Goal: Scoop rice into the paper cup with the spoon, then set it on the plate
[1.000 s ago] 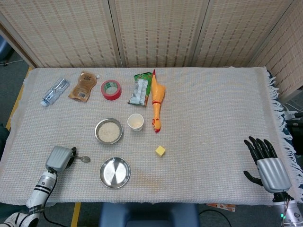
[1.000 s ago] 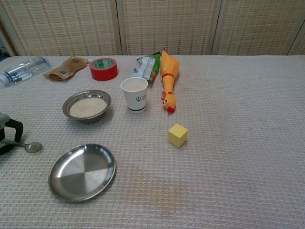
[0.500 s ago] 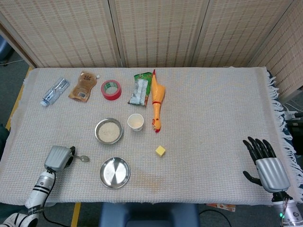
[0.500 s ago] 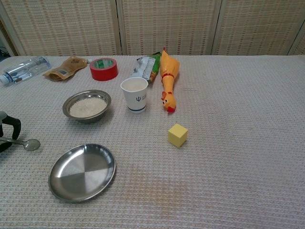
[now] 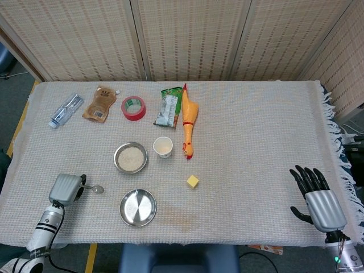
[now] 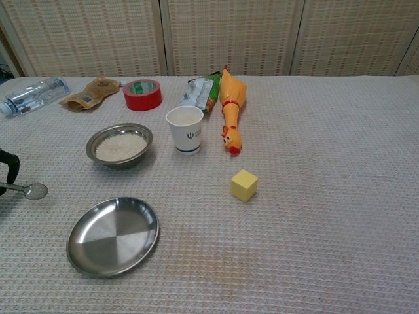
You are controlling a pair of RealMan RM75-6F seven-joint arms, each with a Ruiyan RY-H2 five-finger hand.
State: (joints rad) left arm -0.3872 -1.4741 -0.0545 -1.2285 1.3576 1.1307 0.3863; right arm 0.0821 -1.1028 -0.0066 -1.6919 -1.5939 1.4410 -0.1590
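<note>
Steel spoon (image 6: 31, 191) sits pinched in the left hand (image 5: 66, 188) at the bench's (image 5: 256, 142) left edge. Right of it lie the plate (image 5: 137, 207), the rice bowl (image 5: 130, 157) and the cup (image 5: 163, 147). Far right, the right hand (image 5: 318, 197) rests empty, fingers (image 5: 306, 176) spread.

Head cam high, looking down; chest cam low, nearer.

Woven rattan screen panels (image 5: 187, 40) stand behind the counter (image 5: 256, 148), which wears a pale waffle-weave cloth fringed at its right edge; grey floor (image 5: 11, 108) shows left.
</note>
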